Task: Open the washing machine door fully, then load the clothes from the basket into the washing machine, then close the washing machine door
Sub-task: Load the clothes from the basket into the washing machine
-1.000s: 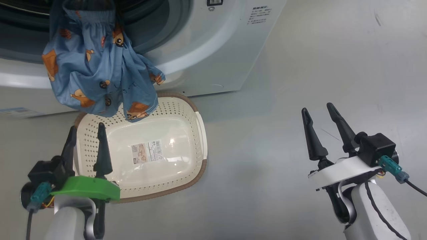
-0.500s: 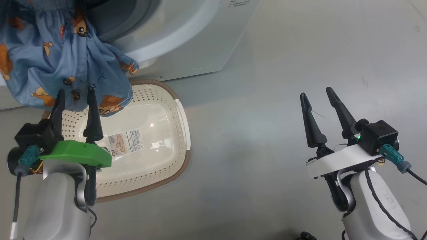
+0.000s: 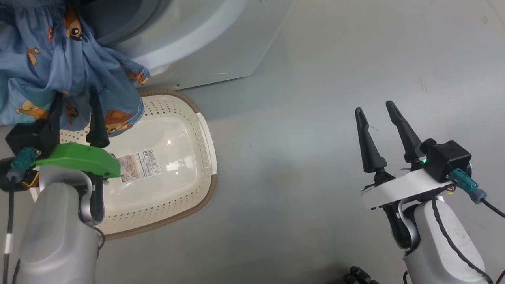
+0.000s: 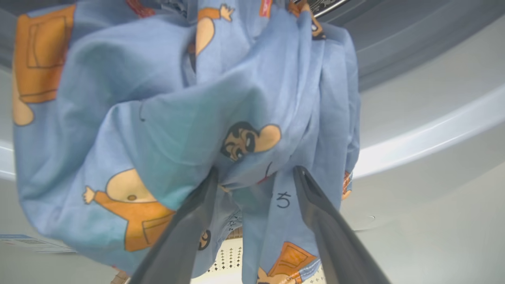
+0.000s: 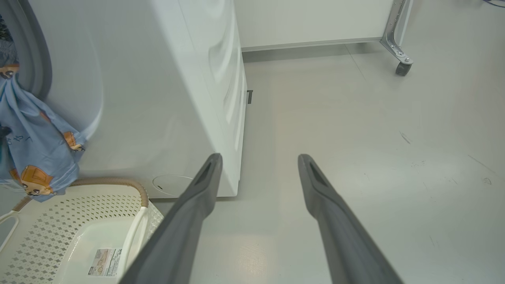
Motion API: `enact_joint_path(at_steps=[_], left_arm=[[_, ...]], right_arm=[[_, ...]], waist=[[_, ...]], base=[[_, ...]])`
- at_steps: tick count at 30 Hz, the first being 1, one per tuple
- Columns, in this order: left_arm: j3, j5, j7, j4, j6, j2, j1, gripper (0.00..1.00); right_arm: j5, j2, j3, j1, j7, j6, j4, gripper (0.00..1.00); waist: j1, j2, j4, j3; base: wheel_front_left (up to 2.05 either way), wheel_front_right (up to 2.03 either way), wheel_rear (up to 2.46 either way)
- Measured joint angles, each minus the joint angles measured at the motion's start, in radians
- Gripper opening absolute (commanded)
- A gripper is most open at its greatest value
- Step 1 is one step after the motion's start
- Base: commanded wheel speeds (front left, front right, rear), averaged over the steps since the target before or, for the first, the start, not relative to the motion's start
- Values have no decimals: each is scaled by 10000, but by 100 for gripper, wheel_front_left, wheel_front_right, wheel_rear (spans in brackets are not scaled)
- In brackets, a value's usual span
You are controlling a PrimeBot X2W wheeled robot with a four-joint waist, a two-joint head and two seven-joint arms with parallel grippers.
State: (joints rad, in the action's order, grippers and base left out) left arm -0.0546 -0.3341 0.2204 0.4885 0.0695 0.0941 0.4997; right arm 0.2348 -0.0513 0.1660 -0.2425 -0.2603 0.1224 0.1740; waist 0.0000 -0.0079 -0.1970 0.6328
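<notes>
Left claw [image 3: 75,94] stood spread wide, gripping nothing. Its tips were right at the clothes [image 3: 59,59], and in the wrist view a hanging fold lay between the two fingers; could not tell whether the tips touched the cloth. The clothes hung ahead of and above this claw, draped out of the washer [image 3: 205,47] mouth. The basket [image 3: 205,134] sat on the floor [image 3: 296,157] just under and to the right of the left claw, close against the washer front, with a sticker [image 3: 138,167] on its bottom. Right claw [image 3: 374,107] was equally wide and held nothing, over bare floor. The washer corner lay ahead to its left, the basket low on its left, well apart.
</notes>
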Motion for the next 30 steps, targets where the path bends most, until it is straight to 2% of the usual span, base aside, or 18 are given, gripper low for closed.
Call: enact_joint_path(at_steps=[5,11,18,25,27,28,29,30], left_arm=[[151,0,10,441,-121,-4,413,100],[514,15,23,1060,-648,40,657,100],[777,12,109,1494,-965,88,1239,100],[897,-19,196,1609,-1064,-107,1710,100],[917,-19,198,1630,-1064,-140,1732,83],[934,-25,198,1651,-1064,-157,1755,63],[953,-59,199,1662,-1064,-178,1763,47],[947,-98,199,1672,-1058,-205,1778,43]], right_arm=[[-13,17,63,-41,0,0,0,100],[-13,35,355,-57,0,0,15,100],[-13,36,328,-58,0,0,-10,100],[-27,36,151,-63,0,0,-56,100],[-65,38,148,-63,0,0,-56,100],[-69,38,140,-63,0,0,-52,100],[-69,38,136,-64,0,0,-50,100],[-69,44,105,-66,0,0,-50,100]], waist=[[0,0,-45,49],[0,0,-173,102],[0,0,-317,266],[0,0,-360,503],[0,0,-346,514],[0,0,-336,517],[0,0,-324,518],[0,0,-307,517]], base=[[0,0,0],[0,0,0],[0,0,0],[0,0,0],[0,0,0],[0,0,0],[0,0,0],[0,0,0]])
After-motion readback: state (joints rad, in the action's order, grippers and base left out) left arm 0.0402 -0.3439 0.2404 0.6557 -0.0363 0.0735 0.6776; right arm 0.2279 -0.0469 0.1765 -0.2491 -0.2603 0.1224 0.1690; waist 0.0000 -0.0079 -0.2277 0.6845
